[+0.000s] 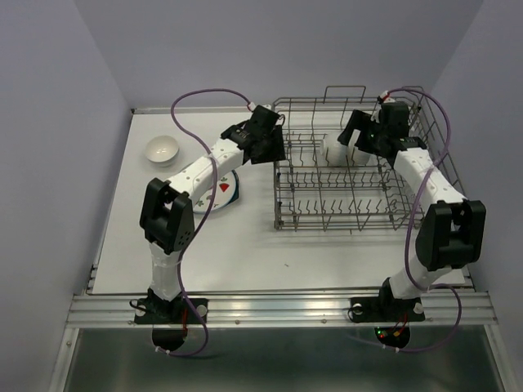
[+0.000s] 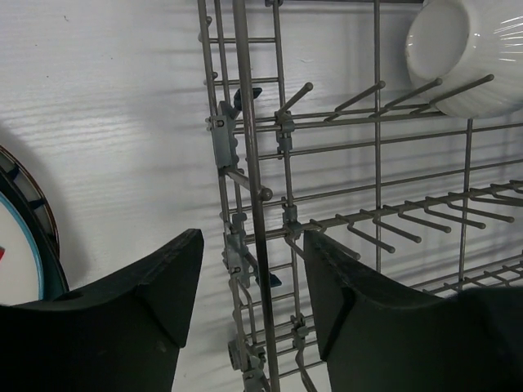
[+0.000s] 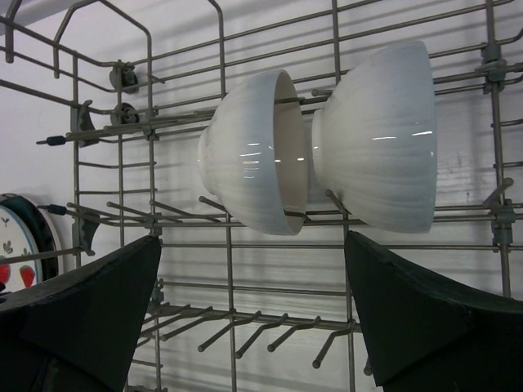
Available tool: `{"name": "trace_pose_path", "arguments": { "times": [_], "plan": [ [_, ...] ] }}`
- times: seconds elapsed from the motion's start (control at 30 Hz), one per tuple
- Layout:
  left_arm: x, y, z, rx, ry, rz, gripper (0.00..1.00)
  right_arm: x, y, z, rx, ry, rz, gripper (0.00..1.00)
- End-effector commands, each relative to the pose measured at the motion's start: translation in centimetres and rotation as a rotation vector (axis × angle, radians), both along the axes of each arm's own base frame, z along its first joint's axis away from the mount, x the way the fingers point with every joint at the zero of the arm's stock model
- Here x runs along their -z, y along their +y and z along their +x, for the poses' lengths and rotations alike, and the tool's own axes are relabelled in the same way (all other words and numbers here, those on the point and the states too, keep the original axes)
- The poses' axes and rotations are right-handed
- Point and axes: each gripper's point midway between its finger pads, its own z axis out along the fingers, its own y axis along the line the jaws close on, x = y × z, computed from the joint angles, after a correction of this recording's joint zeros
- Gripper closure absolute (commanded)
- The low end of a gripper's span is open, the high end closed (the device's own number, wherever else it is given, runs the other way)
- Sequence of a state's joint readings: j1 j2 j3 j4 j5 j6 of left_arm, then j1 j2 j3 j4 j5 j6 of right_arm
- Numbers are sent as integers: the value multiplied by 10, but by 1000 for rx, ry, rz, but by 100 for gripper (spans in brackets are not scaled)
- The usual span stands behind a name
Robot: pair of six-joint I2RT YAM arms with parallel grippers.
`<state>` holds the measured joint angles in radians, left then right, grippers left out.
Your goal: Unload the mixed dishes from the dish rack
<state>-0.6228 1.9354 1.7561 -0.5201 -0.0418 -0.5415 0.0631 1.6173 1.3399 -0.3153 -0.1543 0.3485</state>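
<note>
Top external view, stock as it stands.

1. Dish rack [image 1: 327, 227]: grey wire, upright tines, on the right half of the white table [image 1: 245, 253].
2. Two small white bowls [image 3: 245, 155]: inside the rack toward its far end, lying on their sides among the tines. They sit close together, the foot of one at the mouth of the other. I cannot tell whether they touch.
3. Lone white bowl [image 1: 162, 150]: upright on the table near its far left corner, well apart from the rack.
4. Strawberry plate [image 1: 221, 193]: flat on the table left of the rack, partly under my left arm. It lies on the dark teal plate [image 2: 51, 249], whose rim shows around its edge.
5. Left claw [image 2: 252, 245]: at the rack's left wall, jaws apart and holding nothing. One finger is outside the wall and one inside, with the top rail of the wall between them.
6. Right claw [image 3: 252, 241]: over the rack's far right part, jaws at full spread and holding nothing. The two bowls lie just ahead, framed between my fingers.
</note>
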Motion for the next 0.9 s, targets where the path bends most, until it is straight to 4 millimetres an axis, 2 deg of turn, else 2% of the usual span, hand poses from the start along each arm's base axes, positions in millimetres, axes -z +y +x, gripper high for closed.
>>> {"name": "trace_pose_path", "arguments": {
  "times": [0.0,0.03,0.23,0.37,0.4,0.5,0.67,0.73,0.87],
  "plan": [
    [-19,-4,0,-34,-48,-18,44,-31,15,16,-100,-109,22,0],
    [-19,-6,-2,-30,-48,-21,54,-31,16,18,-114,-112,15,0],
    [-10,-8,-8,-32,-31,-18,74,-23,16,25,-128,-109,-2,0],
    [-9,-8,-8,-40,-34,-12,78,-13,16,34,-136,-99,-15,0],
    [-9,-7,-8,-43,-34,-11,82,-12,17,36,-146,-100,-14,0],
    [-9,-6,-7,-46,-36,-5,87,-8,22,39,-176,-95,-5,0],
    [-7,-5,-7,-55,-32,3,89,-9,30,40,-235,-128,5,0],
    [-6,-4,-7,-60,-29,3,96,-11,33,41,-250,-139,14,0],
    [-5,-3,-7,-66,-30,9,96,-8,40,41,-282,-131,43,0]
  ]
}}
